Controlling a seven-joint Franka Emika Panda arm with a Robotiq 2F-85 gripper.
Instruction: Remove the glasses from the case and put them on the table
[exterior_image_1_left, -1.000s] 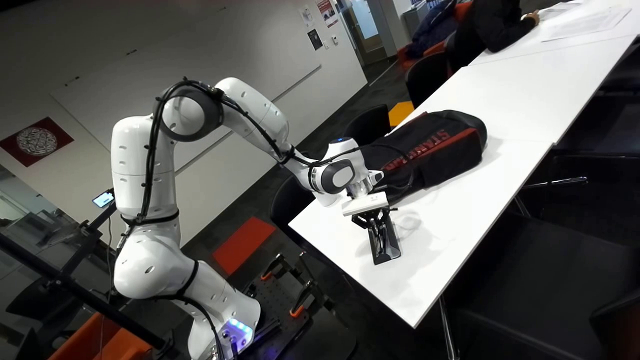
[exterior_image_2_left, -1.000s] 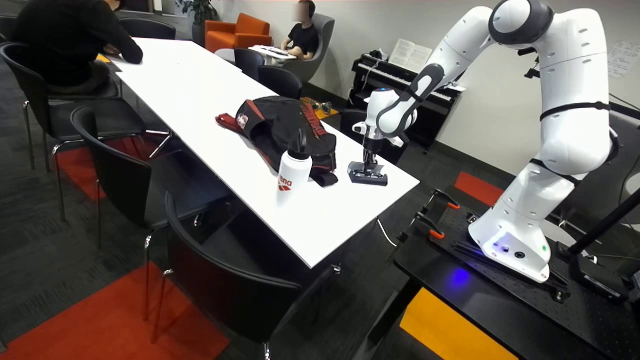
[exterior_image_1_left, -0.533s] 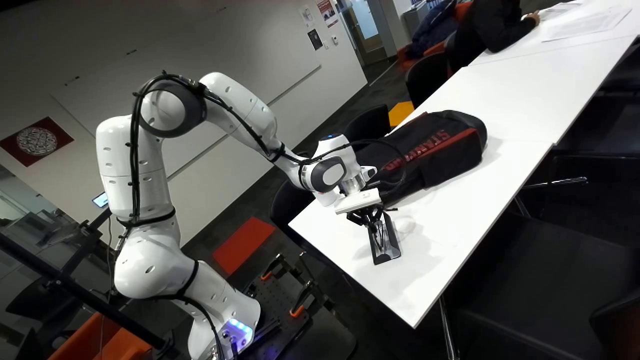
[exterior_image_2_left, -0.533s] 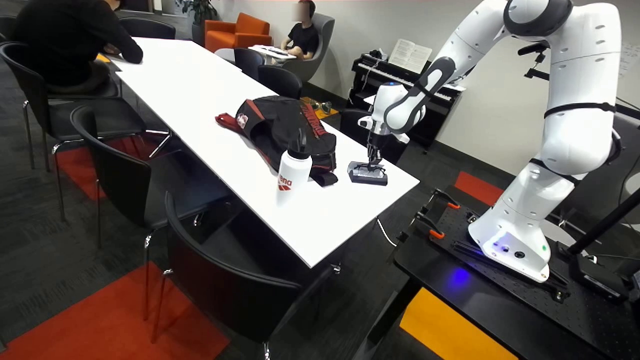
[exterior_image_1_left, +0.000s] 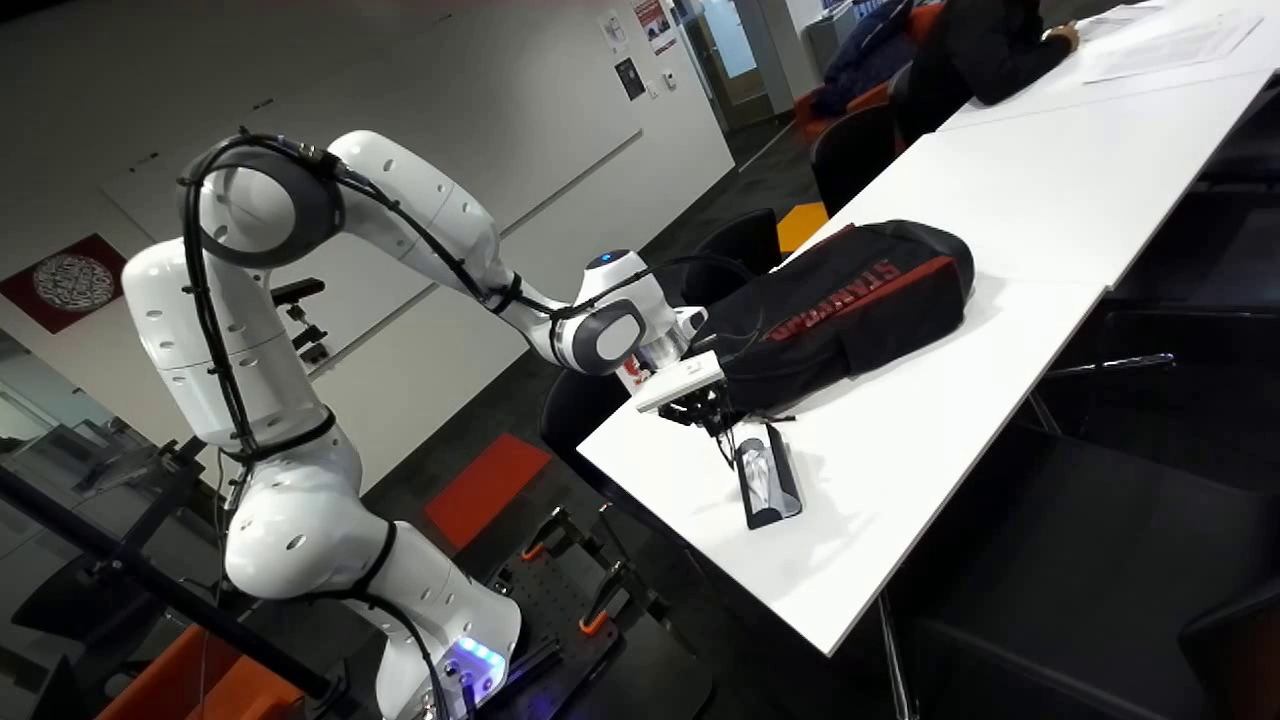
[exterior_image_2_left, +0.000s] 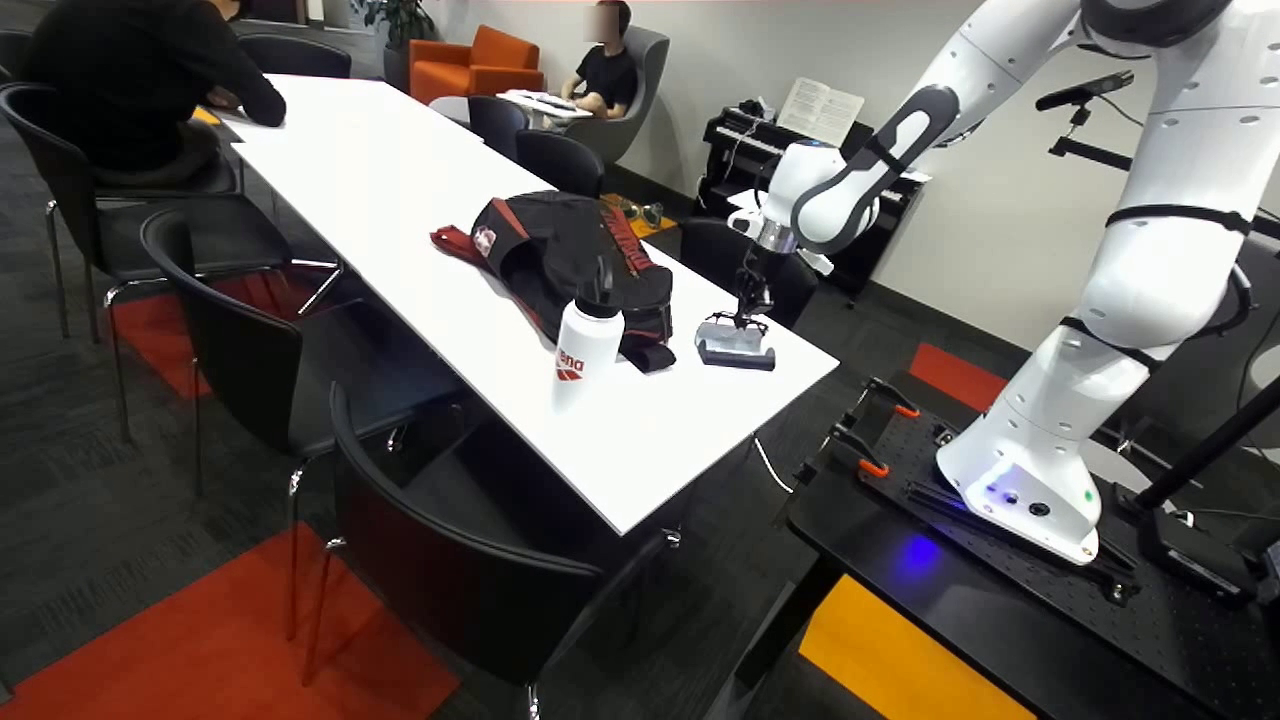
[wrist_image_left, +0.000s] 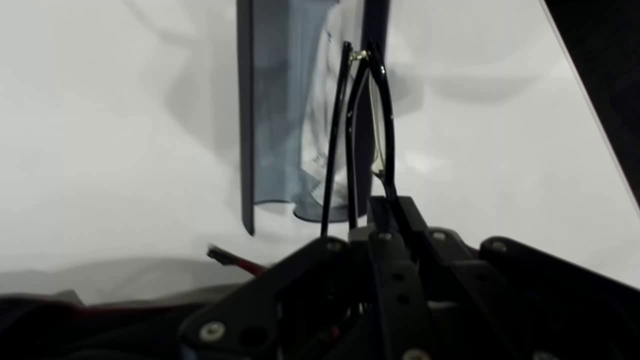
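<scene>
Hanging in the end effector, the glasses are pinched between its fingertips, apparently near the bridge, with the rest of the dark frame reaching away. In the wrist view the frame crosses one long edge of the open case; in both exterior views it shows as thin dark lines over or just beside that case, at a height I cannot tell. The case lies on the white bench with a pale printed cloth or sheet inside. Removal therefore looks done, or very nearly. What is left, I judge, is to carry the glasses past the case's edge, lower them onto the bench and let go; releasing here could drop them onto the rim. Farther out, a black bag with red lettering lies near the case, and a white bottle stands beside the bag.
</scene>
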